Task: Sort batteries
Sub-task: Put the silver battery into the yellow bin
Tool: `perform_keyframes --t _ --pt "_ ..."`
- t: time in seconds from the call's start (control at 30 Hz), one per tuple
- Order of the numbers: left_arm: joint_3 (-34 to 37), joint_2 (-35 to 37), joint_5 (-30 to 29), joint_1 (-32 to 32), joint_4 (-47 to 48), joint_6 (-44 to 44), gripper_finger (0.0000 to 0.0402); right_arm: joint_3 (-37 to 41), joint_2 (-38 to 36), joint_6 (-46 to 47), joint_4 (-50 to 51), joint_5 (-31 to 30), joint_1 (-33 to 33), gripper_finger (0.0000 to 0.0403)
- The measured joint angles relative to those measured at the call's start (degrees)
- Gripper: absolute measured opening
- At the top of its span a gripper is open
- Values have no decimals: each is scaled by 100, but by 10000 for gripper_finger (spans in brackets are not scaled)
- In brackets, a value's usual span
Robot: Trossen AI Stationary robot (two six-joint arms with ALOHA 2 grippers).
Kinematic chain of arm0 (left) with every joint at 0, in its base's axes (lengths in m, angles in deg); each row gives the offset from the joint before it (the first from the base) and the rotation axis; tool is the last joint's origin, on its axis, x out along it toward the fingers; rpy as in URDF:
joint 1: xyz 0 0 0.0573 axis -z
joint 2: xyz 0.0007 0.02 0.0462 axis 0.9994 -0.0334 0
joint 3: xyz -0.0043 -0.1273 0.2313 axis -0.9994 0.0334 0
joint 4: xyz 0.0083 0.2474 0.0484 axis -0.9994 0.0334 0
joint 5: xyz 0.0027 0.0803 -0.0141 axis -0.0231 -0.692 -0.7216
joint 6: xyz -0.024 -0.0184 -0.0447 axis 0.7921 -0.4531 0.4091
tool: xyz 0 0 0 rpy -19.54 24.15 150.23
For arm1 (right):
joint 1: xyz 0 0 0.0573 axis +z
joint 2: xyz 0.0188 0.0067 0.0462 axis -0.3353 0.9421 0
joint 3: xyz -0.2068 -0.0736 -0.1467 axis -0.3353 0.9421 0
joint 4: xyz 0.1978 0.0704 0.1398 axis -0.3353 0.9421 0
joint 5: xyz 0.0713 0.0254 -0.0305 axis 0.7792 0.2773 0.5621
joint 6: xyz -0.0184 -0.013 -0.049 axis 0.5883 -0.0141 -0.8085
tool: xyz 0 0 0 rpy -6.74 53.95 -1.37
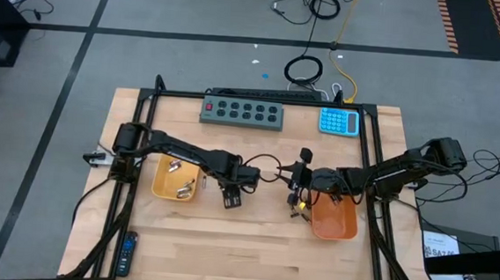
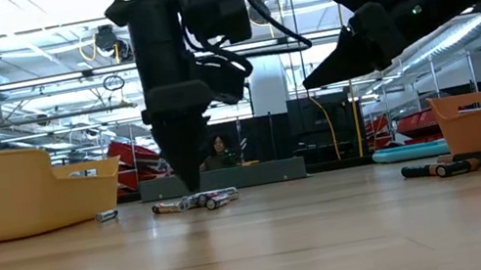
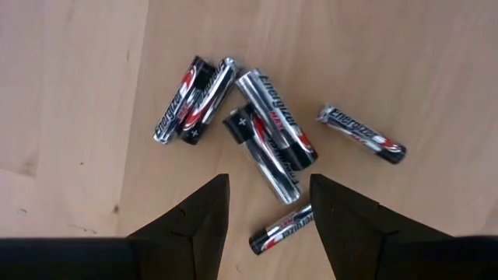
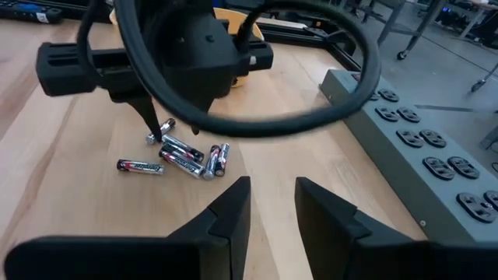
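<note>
Six batteries (image 3: pixel 268 128) loose on counter (image 1: pixel 251 246), btwn yellow tray (image 1: pixel 175 181) & orange tray (image 1: pixel 333 220). Left gripper (image 3: pixel 268 204) just above them, jaws open, empty. Right gripper (image 4: pixel 272 206) nearby, jaws open.

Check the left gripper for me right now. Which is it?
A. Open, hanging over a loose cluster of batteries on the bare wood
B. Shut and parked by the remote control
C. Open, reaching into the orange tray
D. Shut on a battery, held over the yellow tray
A: the left wrist view shows the left gripper with its fingers spread apart and empty, directly above the loose batteries lying on the table, clear of both trays.
</note>
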Motion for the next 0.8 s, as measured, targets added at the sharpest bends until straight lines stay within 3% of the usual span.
perform_keyframes --t 0.8 --pt "157 -18 -224 -17 -81 -156 189 0 0 2 31 0 0 93"
